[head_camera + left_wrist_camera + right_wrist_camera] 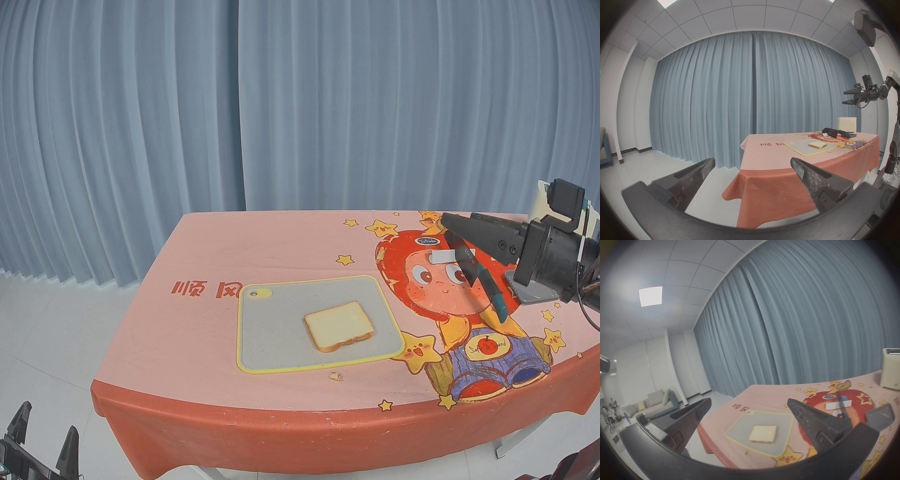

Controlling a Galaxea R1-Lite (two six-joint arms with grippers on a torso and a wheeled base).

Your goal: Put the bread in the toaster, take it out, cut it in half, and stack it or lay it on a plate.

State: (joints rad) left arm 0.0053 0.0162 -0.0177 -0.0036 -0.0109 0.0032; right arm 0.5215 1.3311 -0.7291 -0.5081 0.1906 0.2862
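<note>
Diagonally on the table (pixel 187 350), knife (pixel 476 273), handle toward the near edge.

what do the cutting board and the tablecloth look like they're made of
Cutting board: probably plastic, matte grey with a yellow rim and a hanging hole at one corner.
Tablecloth: looks like thin fabric, possibly coated, printed with a cartoon; it hangs in soft folds past the edge.

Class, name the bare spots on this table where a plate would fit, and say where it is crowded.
Free: the patch between the cutting board and the table's left edge, and the strip behind the board. Crowded: the right side, with the knife, toaster and the open right gripper above.
</note>
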